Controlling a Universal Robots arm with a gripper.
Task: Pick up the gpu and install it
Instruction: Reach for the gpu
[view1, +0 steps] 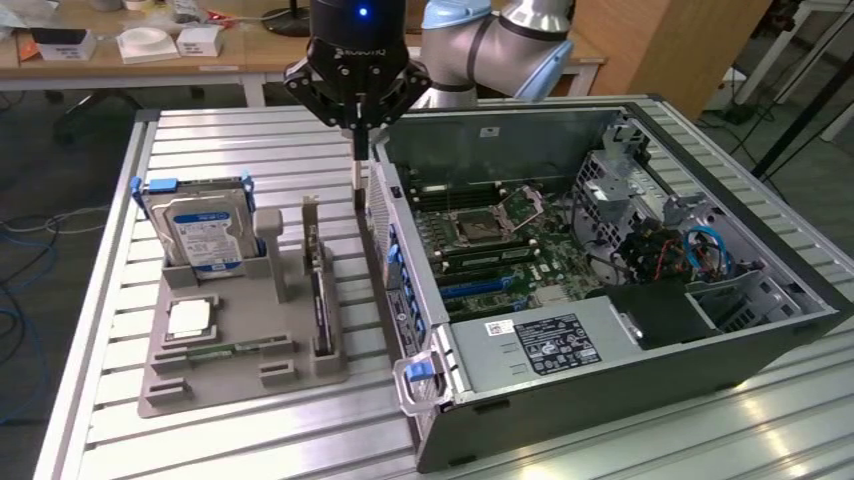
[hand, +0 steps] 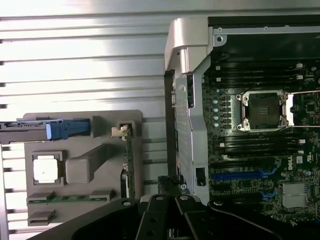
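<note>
The gpu (view1: 319, 295) is a thin dark card standing on edge in a slot of the grey holder tray (view1: 227, 385), with its metal bracket end at the far side. In the wrist view the gpu (hand: 129, 162) appears edge-on, its silvery bracket (hand: 120, 131) at one end. My gripper (view1: 358, 158) hangs above the table, behind the tray and close to the rear corner of the open computer case (view1: 400, 215). Its fingers are shut with nothing between them and it stands apart from the card. The gripper (hand: 167, 216) body shows dark at the wrist view's edge.
A silver hard drive (view1: 200, 235) with a blue-white label stands in the tray, beside a square processor (view1: 191, 318) and a green memory stick (view1: 220, 350). The case lies open with its motherboard (view1: 494, 240) and power supply (view1: 547, 345) exposed. The slatted metal table (view1: 214, 140) surrounds them.
</note>
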